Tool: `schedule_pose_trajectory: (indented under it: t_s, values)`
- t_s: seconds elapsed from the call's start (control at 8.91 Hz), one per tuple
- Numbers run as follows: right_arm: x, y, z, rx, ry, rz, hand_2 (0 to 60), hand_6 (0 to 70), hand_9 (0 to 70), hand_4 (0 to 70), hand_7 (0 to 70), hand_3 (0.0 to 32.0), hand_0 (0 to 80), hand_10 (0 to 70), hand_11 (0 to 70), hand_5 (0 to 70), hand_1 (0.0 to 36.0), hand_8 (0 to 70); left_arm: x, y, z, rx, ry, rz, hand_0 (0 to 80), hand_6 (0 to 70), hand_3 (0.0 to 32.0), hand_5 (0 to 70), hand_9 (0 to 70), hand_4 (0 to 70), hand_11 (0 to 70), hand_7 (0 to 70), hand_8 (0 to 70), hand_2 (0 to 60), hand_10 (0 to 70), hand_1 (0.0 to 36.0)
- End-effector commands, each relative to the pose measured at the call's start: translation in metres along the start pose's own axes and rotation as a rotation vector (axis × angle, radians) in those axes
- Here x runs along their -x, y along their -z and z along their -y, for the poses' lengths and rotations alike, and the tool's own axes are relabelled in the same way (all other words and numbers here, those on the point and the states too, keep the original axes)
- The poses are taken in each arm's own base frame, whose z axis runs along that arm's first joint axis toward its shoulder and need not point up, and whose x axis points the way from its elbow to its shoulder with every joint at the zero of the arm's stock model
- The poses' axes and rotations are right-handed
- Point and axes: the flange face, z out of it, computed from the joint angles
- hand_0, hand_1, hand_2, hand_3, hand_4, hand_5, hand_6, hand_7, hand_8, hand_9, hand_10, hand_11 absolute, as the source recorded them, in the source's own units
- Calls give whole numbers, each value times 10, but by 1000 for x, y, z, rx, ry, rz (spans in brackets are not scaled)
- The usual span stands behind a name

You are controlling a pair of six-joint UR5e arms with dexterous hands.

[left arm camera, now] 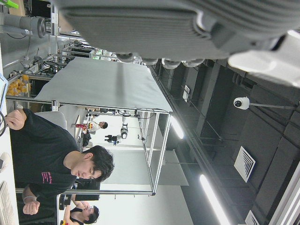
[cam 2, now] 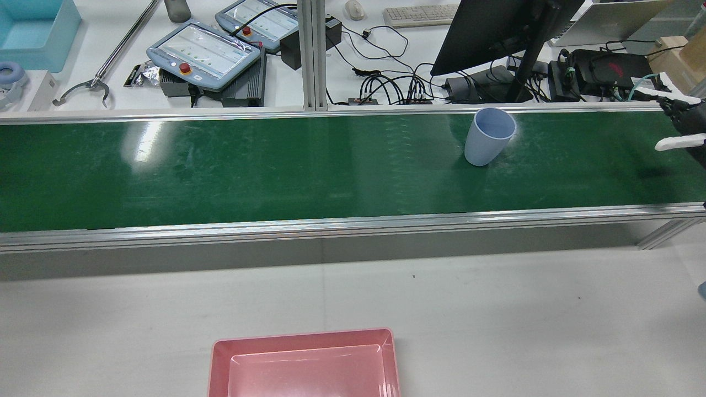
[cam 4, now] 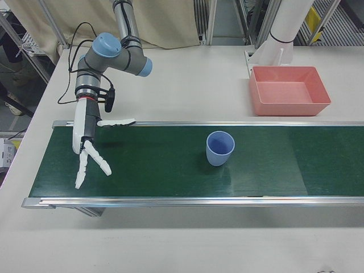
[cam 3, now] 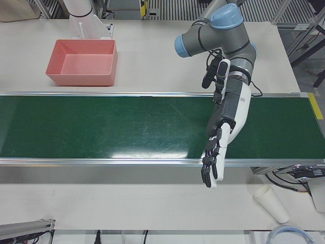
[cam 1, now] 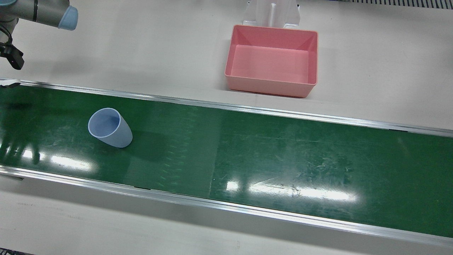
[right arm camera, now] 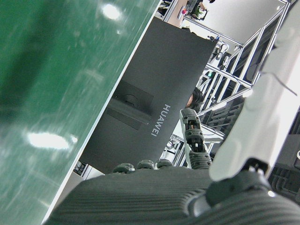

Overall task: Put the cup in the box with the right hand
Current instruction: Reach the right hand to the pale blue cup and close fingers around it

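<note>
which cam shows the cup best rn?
Front view: blue cup upright on the green belt, close, mouth open. Right-front view also shows the open right robot hand; rear view shows it smaller. Left-front and hand views miss it.

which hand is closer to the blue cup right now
Right. The right hand hangs open over the belt's end, on the cup's half. The left hand hangs over the belt's opposite end, in a view without the cup.

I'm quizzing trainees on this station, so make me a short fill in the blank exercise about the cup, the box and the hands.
1. The blue cup stands upright on the ____ belt.
2. The pink box holds ____.
3. The right hand hangs over the belt with fingers spread, holding ____.
4. The left hand is ____, not shut.

Missing words: green; nothing; nothing; open
</note>
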Motion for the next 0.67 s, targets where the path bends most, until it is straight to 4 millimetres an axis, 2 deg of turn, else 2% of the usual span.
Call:
schedule_pose_trajectory:
  t_s: [0.0,0.11,0.22,0.34,0.45,0.56]
  values:
    - [-10,-3,-6,12,1,-17,31,0,0,49,0,0,475,0,0,32,104,0,0,0,0,0,2,0,0,0,0,0,0,0,0,0,0,0,0,0]
    - [-13,-4,-8,14,5,-23,0,1,0,56,0,0,478,0,0,32,95,0,0,0,0,0,0,0,0,0,0,0,0,0,0,0,0,0,0,0]
    - [-17,-5,-10,18,9,-27,97,2,0,41,0,0,462,0,0,32,122,0,0,0,0,0,0,2,0,0,0,0,0,0,0,0,0,0,0,0]
    - [-21,-5,-7,12,10,-36,0,2,0,60,0,0,478,0,0,32,95,0,0,0,0,0,0,0,0,0,0,0,0,0,0,0,0,0,0,0]
    - [-25,-5,-8,16,10,-43,65,2,0,49,0,0,467,0,0,32,112,0,0,0,0,0,2,0,0,0,0,0,0,0,0,0,0,0,0,0]
    - [-26,-6,-10,19,7,-44,65,4,0,49,0,0,468,0,0,32,112,0,0,0,0,0,0,0,0,0,0,0,0,0,0,0,0,0,0,0]
